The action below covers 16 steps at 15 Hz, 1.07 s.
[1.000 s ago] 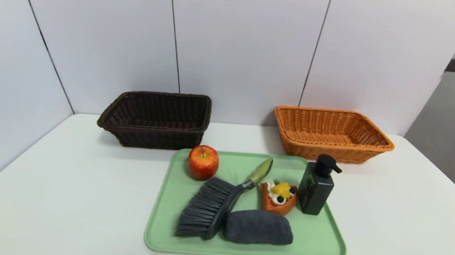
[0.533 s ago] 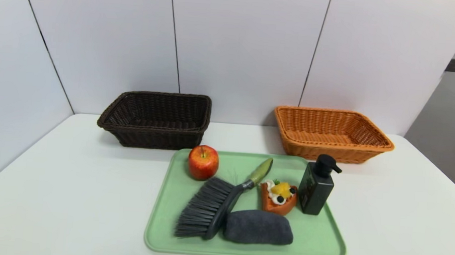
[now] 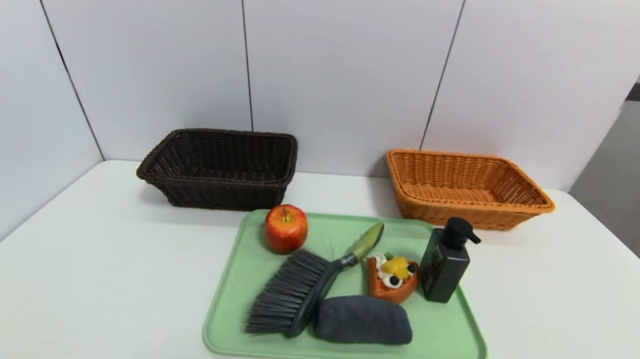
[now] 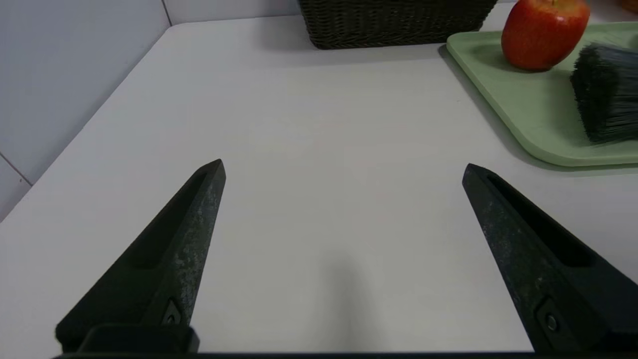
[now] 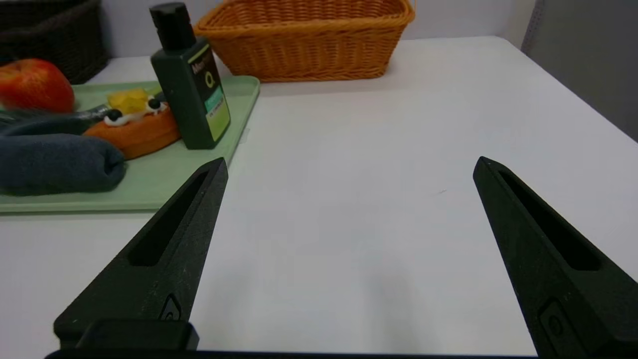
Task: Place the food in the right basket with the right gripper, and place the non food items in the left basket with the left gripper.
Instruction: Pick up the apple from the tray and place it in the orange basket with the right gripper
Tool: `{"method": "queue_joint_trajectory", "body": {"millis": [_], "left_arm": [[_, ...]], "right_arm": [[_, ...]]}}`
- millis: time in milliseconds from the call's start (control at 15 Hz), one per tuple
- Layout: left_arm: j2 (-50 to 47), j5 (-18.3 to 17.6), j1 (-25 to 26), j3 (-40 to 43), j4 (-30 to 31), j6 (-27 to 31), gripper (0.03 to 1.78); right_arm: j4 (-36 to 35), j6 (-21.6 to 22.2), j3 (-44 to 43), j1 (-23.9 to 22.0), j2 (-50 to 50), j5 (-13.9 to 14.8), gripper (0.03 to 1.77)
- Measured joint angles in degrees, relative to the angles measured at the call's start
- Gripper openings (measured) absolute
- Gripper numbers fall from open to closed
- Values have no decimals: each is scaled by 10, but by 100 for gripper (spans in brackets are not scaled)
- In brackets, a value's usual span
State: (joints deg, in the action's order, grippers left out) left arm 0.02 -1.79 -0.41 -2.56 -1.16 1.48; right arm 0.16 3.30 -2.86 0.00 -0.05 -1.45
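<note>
On a green tray (image 3: 444, 334) lie a red-yellow apple (image 3: 285, 228), a grey brush (image 3: 295, 293) with a green handle, a tart slice (image 3: 392, 277), a grey cloth roll (image 3: 363, 319) and a black pump bottle (image 3: 445, 261). The dark brown left basket (image 3: 219, 168) and the orange right basket (image 3: 466, 188) stand empty behind the tray. Neither arm shows in the head view. My left gripper (image 4: 344, 167) hangs open over bare table left of the tray. My right gripper (image 5: 350, 164) hangs open over bare table right of the tray.
The white table (image 3: 95, 254) ends at a white panelled wall (image 3: 334, 62) behind the baskets. Its right edge (image 3: 630, 252) drops off beside a grey wall.
</note>
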Motion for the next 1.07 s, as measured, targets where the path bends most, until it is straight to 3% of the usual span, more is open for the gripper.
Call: {"method": "queue_joint_trajectory", "body": {"millis": [200, 400, 1067], "left_arm": [[12, -29, 0, -95, -91, -3, 169], [69, -36, 0, -188, -178, -15, 169], [372, -38, 0, -419, -284, -19, 169]], "right_arm": [[58, 1, -87, 0, 19, -21, 170], [98, 1, -169, 5, 88, -22, 170], [125, 29, -343, 7, 374, -15, 170]]}}
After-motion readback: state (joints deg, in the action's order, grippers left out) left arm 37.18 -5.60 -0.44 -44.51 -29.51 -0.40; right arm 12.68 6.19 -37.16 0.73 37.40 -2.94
